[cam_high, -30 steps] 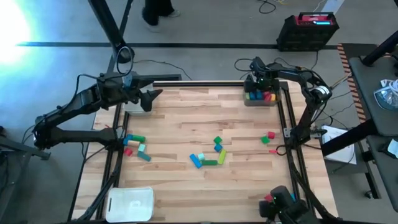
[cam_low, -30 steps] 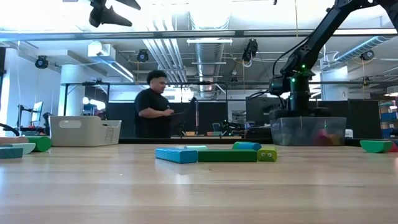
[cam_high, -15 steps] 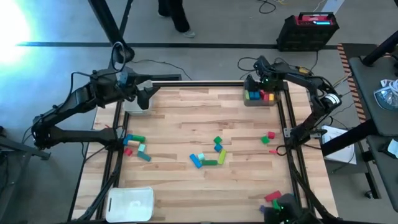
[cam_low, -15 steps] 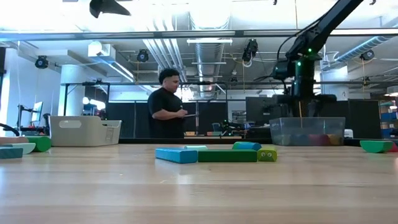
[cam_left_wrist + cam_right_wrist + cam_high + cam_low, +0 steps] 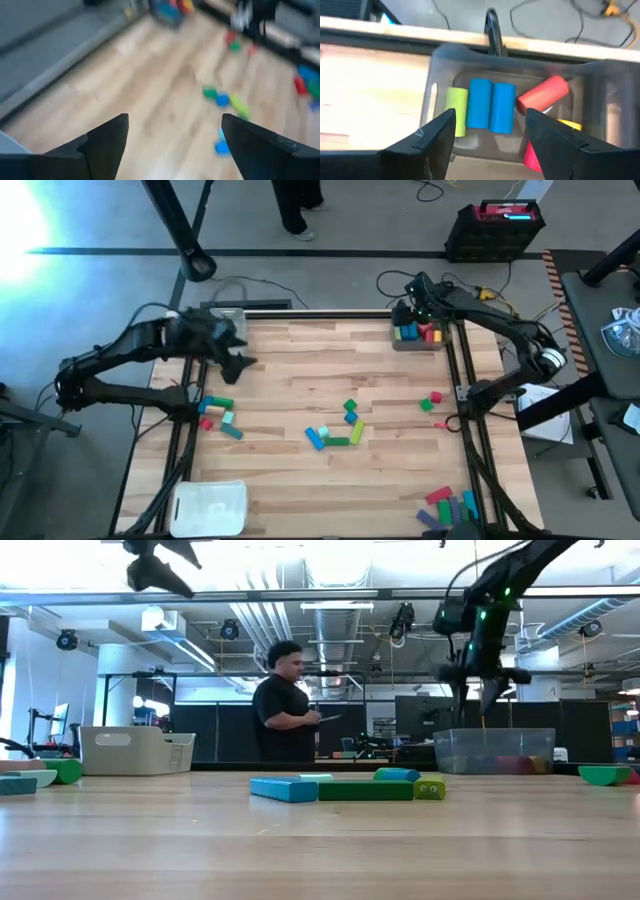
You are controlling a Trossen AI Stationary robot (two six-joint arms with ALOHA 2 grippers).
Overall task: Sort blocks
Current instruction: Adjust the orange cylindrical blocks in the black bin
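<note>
Behind the wooden table (image 5: 300, 380) a person (image 5: 285, 710) stood in the workshop. Our left gripper (image 5: 240, 362) hung above the table's far left part, fingers spread wide and holding nothing. Our right gripper (image 5: 406, 308) hovered over the clear tray (image 5: 418, 344) at the far right corner, fingers also parted and empty; inside lay blocks (image 5: 492, 107) in blue, yellow-green and red. More blocks (image 5: 335, 430) lay scattered mid-table, with others (image 5: 218, 415) near the left edge.
</note>
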